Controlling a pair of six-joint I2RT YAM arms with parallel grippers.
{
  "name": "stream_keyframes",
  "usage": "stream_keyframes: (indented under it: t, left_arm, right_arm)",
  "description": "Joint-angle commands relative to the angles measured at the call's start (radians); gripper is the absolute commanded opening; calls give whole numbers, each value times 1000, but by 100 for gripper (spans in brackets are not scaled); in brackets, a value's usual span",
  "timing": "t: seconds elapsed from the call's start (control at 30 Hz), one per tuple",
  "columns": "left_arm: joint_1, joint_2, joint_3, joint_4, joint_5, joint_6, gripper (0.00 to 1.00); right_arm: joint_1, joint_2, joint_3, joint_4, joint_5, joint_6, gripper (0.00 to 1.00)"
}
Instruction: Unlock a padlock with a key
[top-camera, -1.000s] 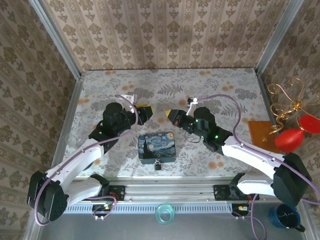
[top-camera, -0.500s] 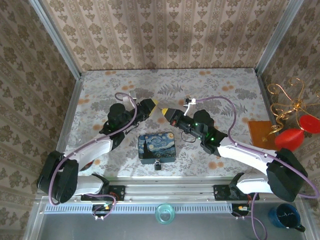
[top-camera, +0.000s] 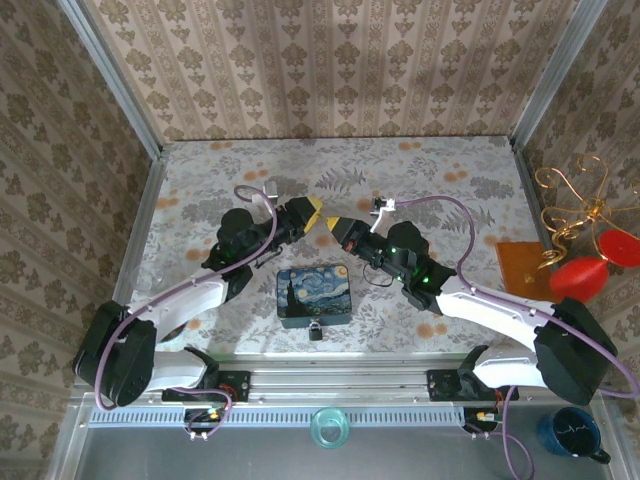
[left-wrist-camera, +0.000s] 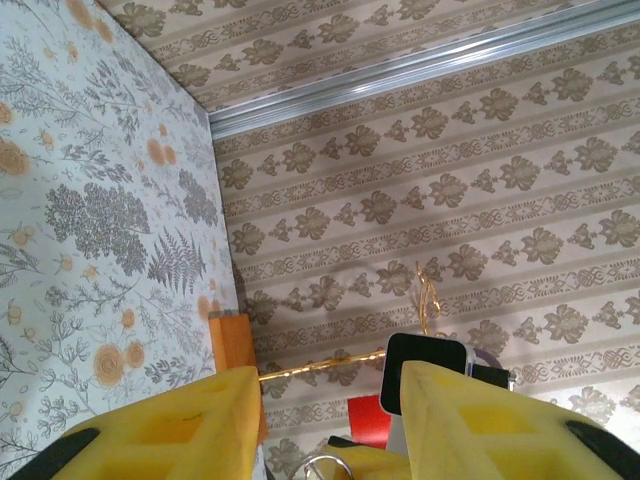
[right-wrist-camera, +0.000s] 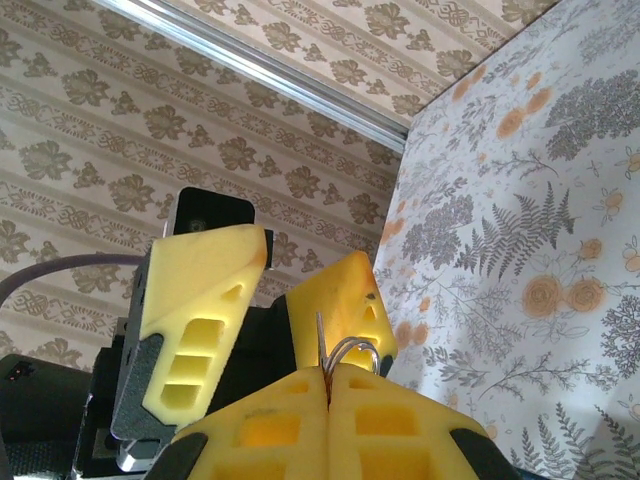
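The right pincer (right-wrist-camera: 328, 382) is clamping shut on a thin silvery key (right-wrist-camera: 321, 342), its ring sticking out past the fingertips toward the left pincer (left-wrist-camera: 325, 390), which is gaping wide and gripping nothing. Over the last second both have been drawing tip to tip. The padlock (top-camera: 315, 329) is sitting unmoved at the blue painted box's (top-camera: 314, 290) near side, shackle boxward, its details too small to make out.

The floral-printed table (top-camera: 450, 170) carries a blue Starry-Night box (top-camera: 314, 293) near its front edge, with the padlock (top-camera: 315, 329) at the box's near side.
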Motion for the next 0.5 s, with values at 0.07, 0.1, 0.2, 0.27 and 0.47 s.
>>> stream_keyframes:
  t: [0.07,0.1,0.2,0.27,0.47]
  left_arm:
    - [-10,-18,46,5,23,-16,37]
    - [-12,-18,47,5,27,-19,35]
    - [-18,-18,51,-8,30,-23,30]
    - [-19,-17,49,-7,30,-25,27]
    - [-34,-5,73,-31,47,-28,15]
  right_arm:
    - [5,-16,37,-8,30,-2,0]
    - [5,-8,36,3,25,10,0]
    - [5,17,39,36,12,33,0]
    - [5,24,45,33,12,36,0]
    - [5,28,44,45,20,50,0]
